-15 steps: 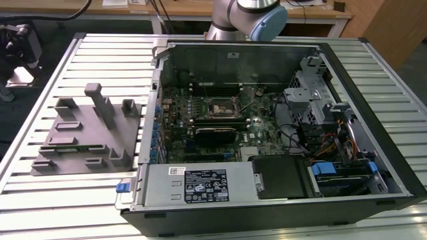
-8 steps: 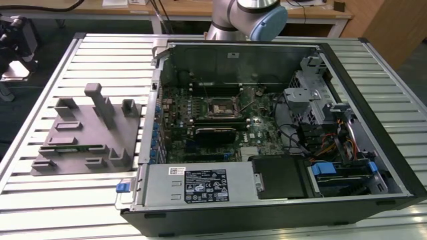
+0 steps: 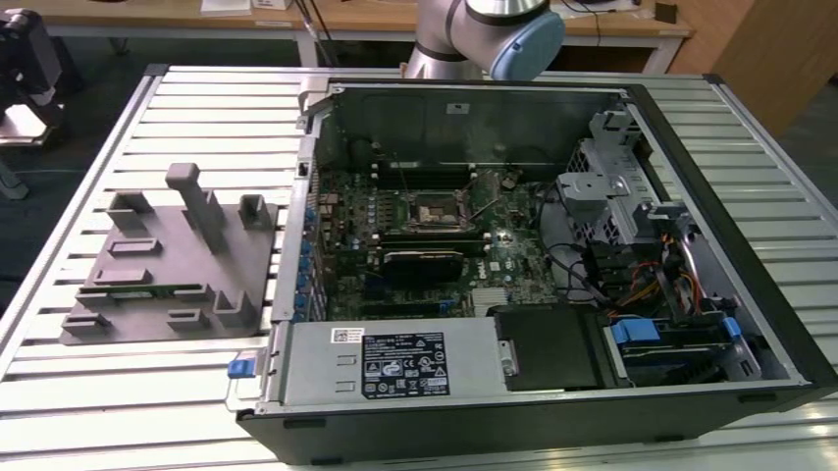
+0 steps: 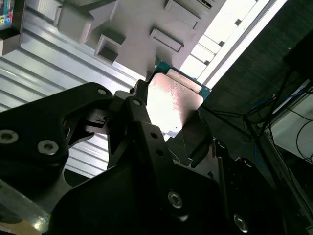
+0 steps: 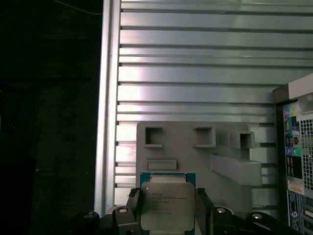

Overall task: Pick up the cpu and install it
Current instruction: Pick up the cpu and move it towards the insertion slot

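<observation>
Gripper (image 5: 167, 211) clamped cpu (image 5: 167, 200) by opposite edges, metal top showing. Grey holder (image 3: 171, 265) lay on desk (image 3: 196, 98), 9 o'clock from computer case (image 3: 524, 437).

An open computer case (image 3: 749, 257) lies on the slatted metal worktop (image 3: 196, 108). On its motherboard (image 3: 513, 257) sits a dark square socket frame (image 3: 433, 213), with a silver box (image 3: 328, 365) nearer the camera. A grey plastic holder (image 3: 157, 285) rests beside the case, at the exterior view's left. The robot arm (image 3: 492, 29) rises behind the case.

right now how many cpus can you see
1. The cpu sits clamped in the hand above the slatted table, seen in both wrist views. Another could be hidden inside the computer case.
</observation>
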You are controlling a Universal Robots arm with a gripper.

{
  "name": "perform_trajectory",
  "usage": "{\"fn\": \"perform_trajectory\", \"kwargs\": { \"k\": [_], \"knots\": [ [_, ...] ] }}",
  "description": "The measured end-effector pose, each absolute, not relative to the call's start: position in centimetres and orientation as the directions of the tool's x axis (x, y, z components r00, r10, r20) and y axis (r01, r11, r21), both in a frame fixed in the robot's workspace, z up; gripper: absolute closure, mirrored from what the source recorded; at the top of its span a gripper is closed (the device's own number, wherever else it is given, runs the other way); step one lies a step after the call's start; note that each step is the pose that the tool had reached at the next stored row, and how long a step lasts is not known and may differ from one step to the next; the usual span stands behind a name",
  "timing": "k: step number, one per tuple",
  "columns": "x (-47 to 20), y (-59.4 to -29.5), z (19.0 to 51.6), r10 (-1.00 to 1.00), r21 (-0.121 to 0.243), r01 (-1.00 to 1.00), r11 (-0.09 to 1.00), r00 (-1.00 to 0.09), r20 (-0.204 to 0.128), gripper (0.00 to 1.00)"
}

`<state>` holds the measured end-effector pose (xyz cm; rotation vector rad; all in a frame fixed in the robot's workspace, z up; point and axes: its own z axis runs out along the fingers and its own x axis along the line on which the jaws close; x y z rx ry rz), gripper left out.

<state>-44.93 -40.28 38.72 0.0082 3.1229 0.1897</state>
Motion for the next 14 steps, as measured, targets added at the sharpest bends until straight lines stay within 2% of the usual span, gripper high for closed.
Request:
{"fn": "perform_trajectory", "kwargs": {
  "k": [14],
  "knots": [
    [-44.9,-40.3,41.3,0.006,0.123,0.004,0.992,-1.000,-0.013,0.47]
  ]
}}
